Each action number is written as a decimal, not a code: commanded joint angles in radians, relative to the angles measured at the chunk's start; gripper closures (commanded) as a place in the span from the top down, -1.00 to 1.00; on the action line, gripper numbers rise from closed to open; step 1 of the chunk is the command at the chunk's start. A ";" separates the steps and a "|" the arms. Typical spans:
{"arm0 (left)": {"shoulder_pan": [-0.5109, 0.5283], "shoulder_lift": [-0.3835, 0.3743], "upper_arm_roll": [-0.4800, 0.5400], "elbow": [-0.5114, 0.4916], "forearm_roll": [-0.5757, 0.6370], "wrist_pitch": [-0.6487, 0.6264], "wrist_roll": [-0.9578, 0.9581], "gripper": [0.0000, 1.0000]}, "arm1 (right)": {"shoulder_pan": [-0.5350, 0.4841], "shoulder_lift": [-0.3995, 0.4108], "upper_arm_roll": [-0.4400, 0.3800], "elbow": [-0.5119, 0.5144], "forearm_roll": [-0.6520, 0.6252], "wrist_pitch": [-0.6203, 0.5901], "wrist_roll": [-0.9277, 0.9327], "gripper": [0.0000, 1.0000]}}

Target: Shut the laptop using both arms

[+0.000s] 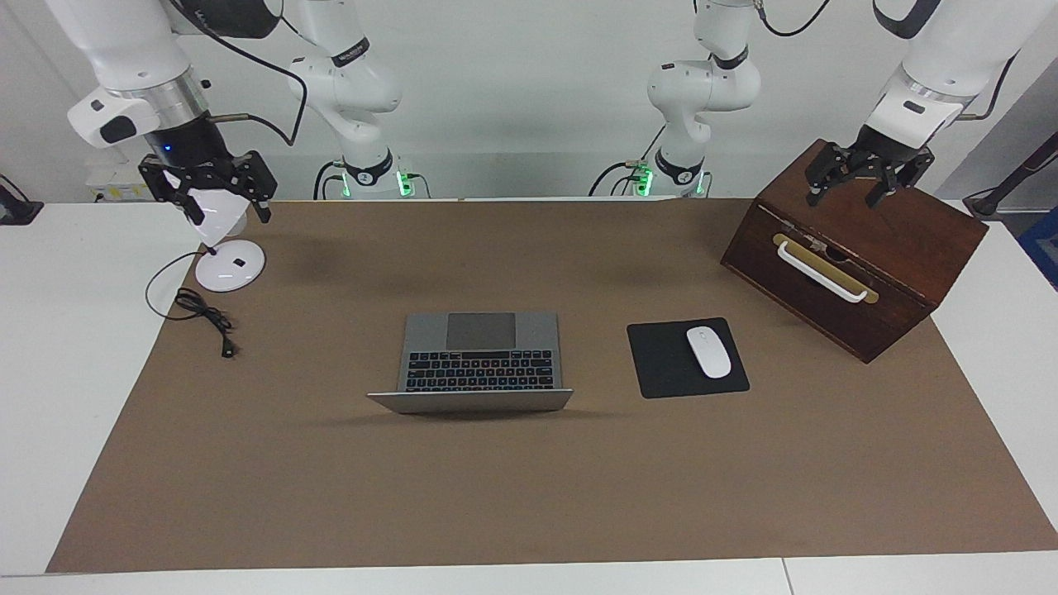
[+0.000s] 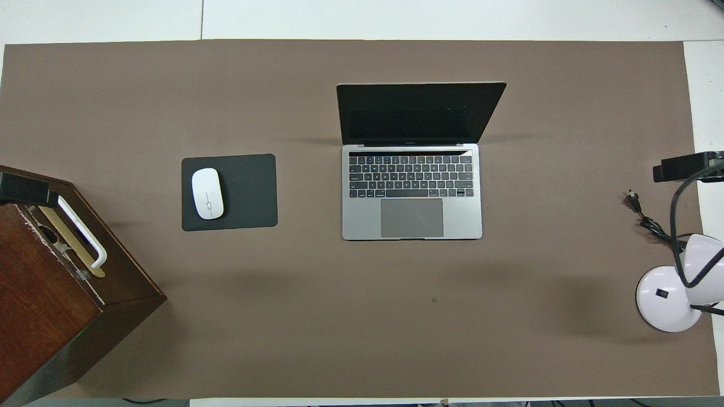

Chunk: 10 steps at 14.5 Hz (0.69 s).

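Observation:
The silver-grey laptop (image 1: 479, 357) lies open in the middle of the brown mat. Its lid stands up on the side farther from the robots, and its dark screen (image 2: 419, 113) faces them. The keyboard and trackpad (image 2: 412, 217) show. My left gripper (image 1: 845, 201) is open and empty, up in the air over the wooden box; only its tip shows in the overhead view (image 2: 22, 191). My right gripper (image 1: 231, 216) is open and empty, over the white desk lamp; its tip also shows in the overhead view (image 2: 687, 167). Both grippers are well apart from the laptop.
A black mouse pad (image 1: 661, 368) with a white mouse (image 1: 709, 352) lies beside the laptop toward the left arm's end. A dark wooden box (image 1: 860, 256) with a white handle stands past it. A white desk lamp (image 1: 229, 266) and its black cable (image 1: 202, 318) are at the right arm's end.

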 commanded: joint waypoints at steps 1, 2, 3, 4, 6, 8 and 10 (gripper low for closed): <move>0.015 -0.006 -0.010 -0.013 0.011 0.018 -0.007 1.00 | -0.017 -0.012 0.009 -0.013 0.020 0.053 -0.018 1.00; 0.015 -0.006 -0.010 -0.013 0.011 0.018 -0.007 1.00 | -0.017 -0.008 0.007 -0.015 0.020 0.092 -0.020 1.00; 0.015 -0.006 -0.010 -0.013 0.011 0.018 -0.007 1.00 | -0.017 -0.001 0.007 -0.015 0.020 0.118 -0.021 1.00; 0.015 -0.006 -0.010 -0.013 0.011 0.019 -0.009 0.97 | -0.018 0.009 0.007 -0.013 0.019 0.155 -0.021 1.00; 0.015 -0.006 -0.008 -0.013 0.011 0.024 -0.009 0.14 | -0.020 0.043 0.009 -0.004 0.019 0.212 -0.023 1.00; 0.015 -0.006 -0.008 -0.011 0.012 0.027 -0.007 -1.00 | -0.022 0.093 0.009 0.020 0.016 0.304 -0.023 1.00; 0.015 -0.003 -0.010 -0.007 0.011 0.025 -0.010 -1.00 | -0.020 0.181 0.007 0.113 0.005 0.327 -0.021 1.00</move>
